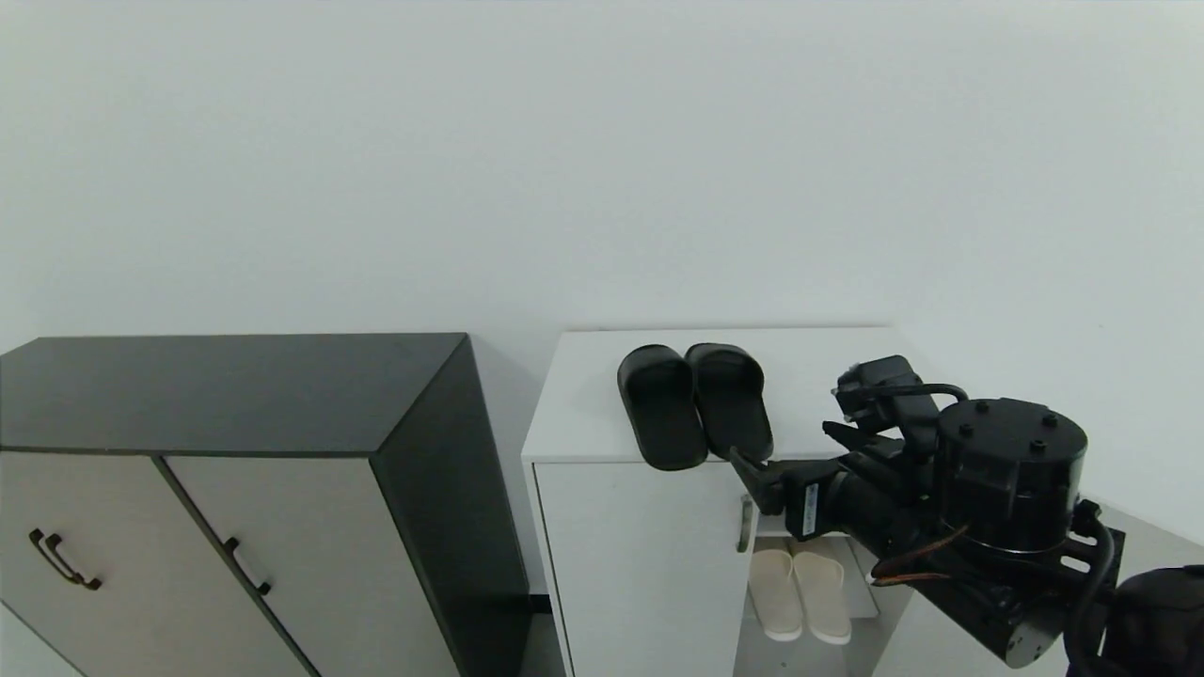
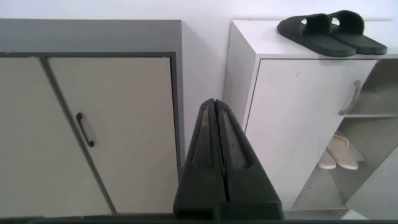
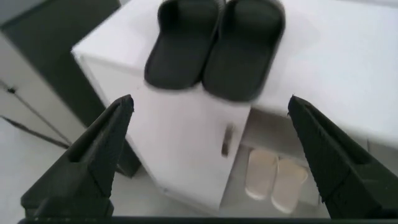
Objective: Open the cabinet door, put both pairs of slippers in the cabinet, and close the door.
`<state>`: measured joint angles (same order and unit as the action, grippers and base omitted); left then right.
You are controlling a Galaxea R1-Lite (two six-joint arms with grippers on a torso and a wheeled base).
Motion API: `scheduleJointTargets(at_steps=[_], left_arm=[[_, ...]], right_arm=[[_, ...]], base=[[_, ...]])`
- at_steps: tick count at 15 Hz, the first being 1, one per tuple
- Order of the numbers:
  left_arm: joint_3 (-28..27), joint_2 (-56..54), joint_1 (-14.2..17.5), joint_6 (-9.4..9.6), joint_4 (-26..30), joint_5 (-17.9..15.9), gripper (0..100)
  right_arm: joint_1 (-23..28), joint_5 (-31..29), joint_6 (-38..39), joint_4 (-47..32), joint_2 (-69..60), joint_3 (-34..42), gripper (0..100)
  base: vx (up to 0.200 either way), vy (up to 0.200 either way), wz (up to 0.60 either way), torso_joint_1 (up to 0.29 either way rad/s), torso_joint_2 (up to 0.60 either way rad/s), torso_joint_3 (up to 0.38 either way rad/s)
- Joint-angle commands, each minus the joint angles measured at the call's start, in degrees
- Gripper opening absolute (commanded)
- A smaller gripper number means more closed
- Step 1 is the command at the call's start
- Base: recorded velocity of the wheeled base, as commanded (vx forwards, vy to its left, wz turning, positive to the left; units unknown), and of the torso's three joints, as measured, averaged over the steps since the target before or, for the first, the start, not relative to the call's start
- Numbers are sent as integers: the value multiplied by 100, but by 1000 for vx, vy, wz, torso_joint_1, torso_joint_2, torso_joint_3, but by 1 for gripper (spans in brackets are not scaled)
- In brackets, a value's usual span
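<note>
A pair of black slippers (image 1: 694, 402) lies on top of the white cabinet (image 1: 583, 404), heels over the front edge. A cream pair (image 1: 800, 592) sits on a shelf inside the cabinet's open right half. The left door panel (image 1: 649, 564), with its handle (image 1: 744, 523), covers the other half. My right gripper (image 1: 795, 451) hangs open just in front of and right of the black slippers (image 3: 214, 43), its fingers (image 3: 93, 162) spread wide with nothing between them. The cream pair (image 3: 277, 177) lies below. My left gripper (image 2: 214, 109) is shut on nothing, held well back from both cabinets.
A dark cabinet (image 1: 235, 385) with two pale doors and dark handles (image 1: 246, 566) stands left of the white one, a narrow gap between them. A plain white wall runs behind both. Inside the white cabinet, a shelf (image 2: 367, 114) sits above the cream slippers (image 2: 339, 152).
</note>
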<state>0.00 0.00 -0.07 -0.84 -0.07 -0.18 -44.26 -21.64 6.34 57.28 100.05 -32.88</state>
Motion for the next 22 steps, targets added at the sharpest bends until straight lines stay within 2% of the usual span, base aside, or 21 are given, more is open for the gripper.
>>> scheduleJointTargets(at_steps=[1,4,8,13,22], left_arm=[[0,9,-1,-4,-1,1,0],[0,9,-1,5,-1,1,0],[0,9,-1,-4,-1,1,0],[0,9,-1,-4,-1,1,0],[0,9,-1,-4,-1,1,0]], right_arm=[[-65,2,-1,-7,-82,-17,100],[-197,-25,60,-15,287,-201,100],[-12,-51,201,-112,1324,-1247,100],[216,-280,210,-1193,2159,-2821,100],[339,-376,210,-2204,2933,-4411,100]], base=[[200,0,0,7,-2,2],[67,0,0,1,1,1],[0,0,0,0,0,0],[0,0,0,0,0,0],[0,0,0,0,0,0]])
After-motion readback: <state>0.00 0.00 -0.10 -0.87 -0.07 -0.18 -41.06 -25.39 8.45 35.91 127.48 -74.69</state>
